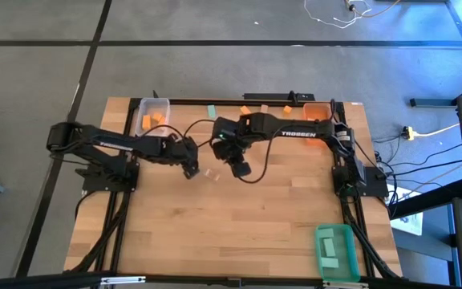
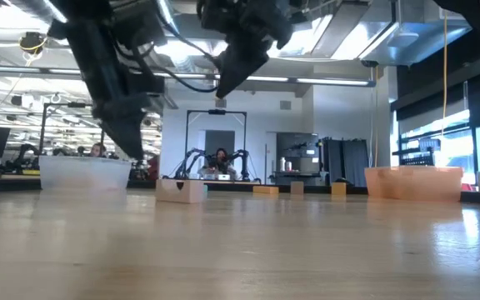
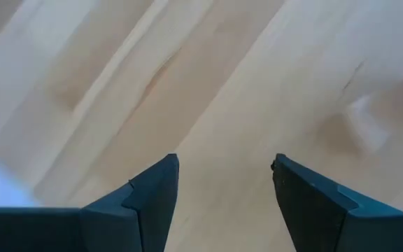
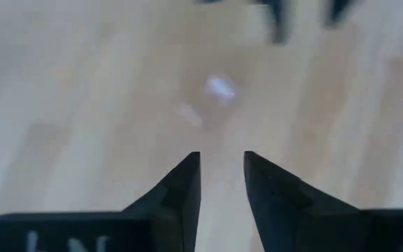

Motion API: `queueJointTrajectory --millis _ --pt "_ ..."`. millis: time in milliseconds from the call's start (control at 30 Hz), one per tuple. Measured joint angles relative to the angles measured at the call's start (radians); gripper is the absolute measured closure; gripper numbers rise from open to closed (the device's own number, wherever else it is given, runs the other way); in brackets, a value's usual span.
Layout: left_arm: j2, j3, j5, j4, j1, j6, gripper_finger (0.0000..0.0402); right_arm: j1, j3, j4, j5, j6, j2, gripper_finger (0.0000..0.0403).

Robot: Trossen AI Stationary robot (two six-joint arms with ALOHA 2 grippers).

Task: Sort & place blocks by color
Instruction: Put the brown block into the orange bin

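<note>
Orange blocks (image 1: pixel 152 120) already lie in the clear bin (image 1: pixel 164 104) at the far left corner of the wooden surface (image 1: pixel 231 233), and teal-green blocks (image 1: pixel 327 246) lie in the green bin (image 1: pixel 348 241) at the near right, so I judge the sorting partly done. Several blocks (image 1: pixel 247 109) remain loose near the orange bin (image 1: pixel 318 107). One pale wood block (image 1: pixel 212 174) lies toward the middle from the clear bin, between both grippers. The left gripper (image 1: pixel 191 170), fingers released wide and empty, hovers just beside it. The right gripper (image 1: pixel 241 169) hangs near with fingers narrowly parted, grasping nothing.
</note>
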Motion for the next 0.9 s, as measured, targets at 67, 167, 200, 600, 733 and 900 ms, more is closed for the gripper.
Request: queueJointTrajectory --millis 67,167,200,600,733,900 --pt "-0.023 0.021 -0.004 -0.067 0.000 0.000 0.0182 0.007 0.000 0.005 -0.045 -0.027 0.000 0.0292" --pt "-0.073 0.040 -0.005 -0.123 0.000 -0.003 0.0182 0.018 0.000 0.024 -0.051 -0.031 0.000 0.0292" --pt "-0.091 0.041 -0.005 -0.135 0.000 -0.003 0.0182 0.022 0.000 0.030 -0.051 -0.032 0.000 0.0292" --pt "-0.276 0.044 -0.007 -0.138 0.000 -0.012 0.0182 0.042 0.000 0.073 -0.012 0.061 0.003 0.0277" --pt "-0.325 0.044 -0.007 -0.139 0.000 -0.011 0.0182 0.043 -0.002 0.083 -0.010 0.099 0.016 0.0248" --pt "-0.370 0.044 -0.006 -0.147 0.000 -0.011 0.0182 0.053 -0.002 0.095 -0.009 0.139 0.036 0.0198"
